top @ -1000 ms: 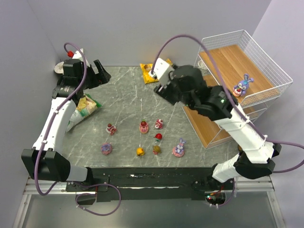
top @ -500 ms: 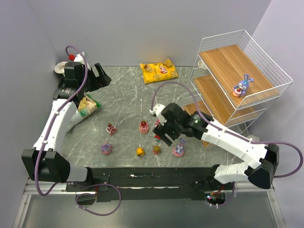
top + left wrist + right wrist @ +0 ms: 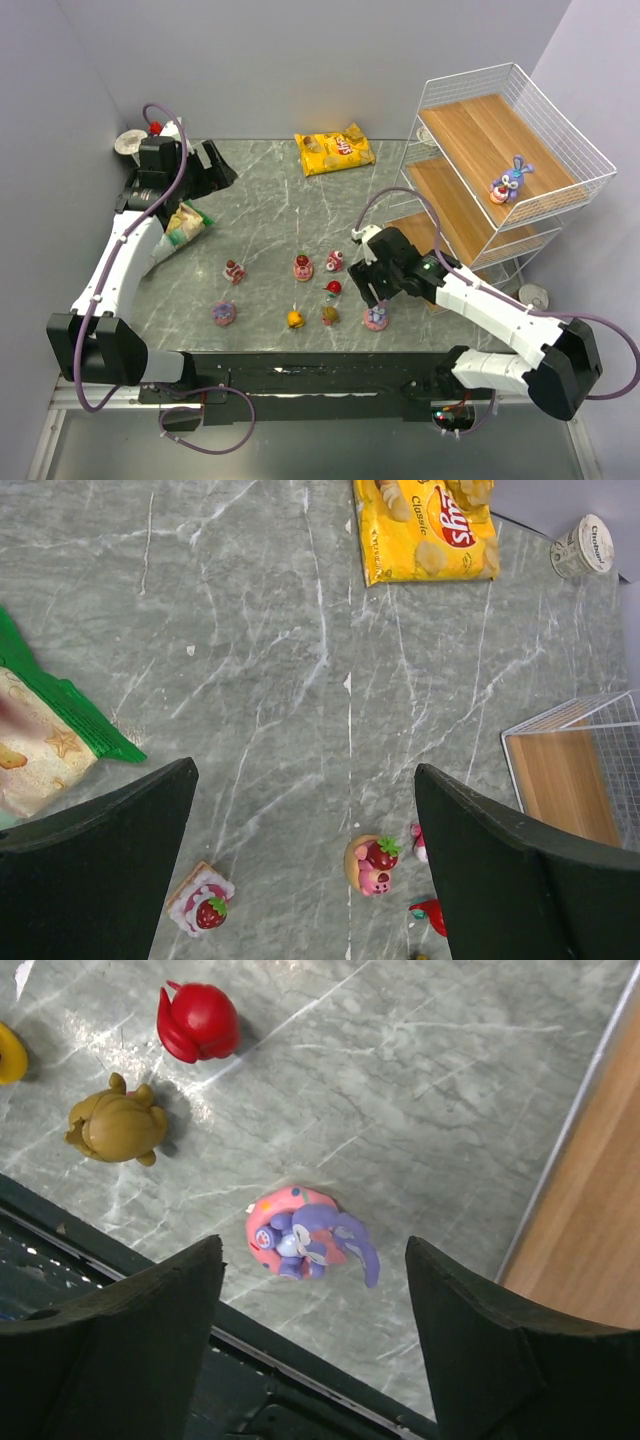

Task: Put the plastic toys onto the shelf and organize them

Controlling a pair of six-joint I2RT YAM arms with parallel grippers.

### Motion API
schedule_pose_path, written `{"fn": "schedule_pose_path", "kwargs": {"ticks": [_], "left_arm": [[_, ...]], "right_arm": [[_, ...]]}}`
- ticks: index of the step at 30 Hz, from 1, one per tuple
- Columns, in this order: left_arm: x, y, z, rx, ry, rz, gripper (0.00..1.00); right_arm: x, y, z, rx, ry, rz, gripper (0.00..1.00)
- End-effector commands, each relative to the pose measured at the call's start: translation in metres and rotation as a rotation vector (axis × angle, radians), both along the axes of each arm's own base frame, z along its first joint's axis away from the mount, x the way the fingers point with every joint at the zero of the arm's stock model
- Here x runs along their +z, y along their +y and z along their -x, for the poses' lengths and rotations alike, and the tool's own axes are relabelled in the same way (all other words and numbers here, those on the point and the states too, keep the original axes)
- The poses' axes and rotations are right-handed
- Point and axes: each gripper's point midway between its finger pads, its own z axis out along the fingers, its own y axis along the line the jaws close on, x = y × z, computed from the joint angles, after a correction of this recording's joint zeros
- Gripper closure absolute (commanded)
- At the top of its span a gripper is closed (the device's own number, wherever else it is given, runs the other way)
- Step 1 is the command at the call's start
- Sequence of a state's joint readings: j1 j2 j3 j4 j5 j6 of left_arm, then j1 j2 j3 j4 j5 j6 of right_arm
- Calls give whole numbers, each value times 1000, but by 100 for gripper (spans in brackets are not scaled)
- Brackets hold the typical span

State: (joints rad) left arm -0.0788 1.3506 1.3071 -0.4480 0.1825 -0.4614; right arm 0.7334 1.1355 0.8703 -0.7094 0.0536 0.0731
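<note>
A purple bunny stands on the shelf's top board, near its front edge. Eight more toys lie scattered at the shelf's eight o'clock.

left hand spread wide, right hand spread

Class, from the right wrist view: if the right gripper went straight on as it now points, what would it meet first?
Probably the purple bunny on its pink donut base, centred between the open jaws of the right gripper, on the marble table; depth is unclear.
</note>
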Motion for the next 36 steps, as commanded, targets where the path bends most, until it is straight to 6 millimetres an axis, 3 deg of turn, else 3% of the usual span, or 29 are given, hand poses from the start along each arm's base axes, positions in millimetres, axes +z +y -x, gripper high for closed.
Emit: {"fn": "schedule_pose_path", "kwargs": {"ticks": [1,8,25,31,36], "left_arm": [[25,-1,3,-1,-78,22,4],[28,2,5,12,-88,15,4],[23,0,8,2,-78,27,4],[22,1,10,5,-78,23,4],[19,0,11,3,-73,22,4]], "right_arm": [[2,16,-9,1,-5,-68,22],[-9,7,-5,-79,88,-32,28],[-45,-6,7,-266,220,-18,27],[-46,-11,15,-291,247,-10,42],[-46,-16,23,-323,260,-22,45]]}}
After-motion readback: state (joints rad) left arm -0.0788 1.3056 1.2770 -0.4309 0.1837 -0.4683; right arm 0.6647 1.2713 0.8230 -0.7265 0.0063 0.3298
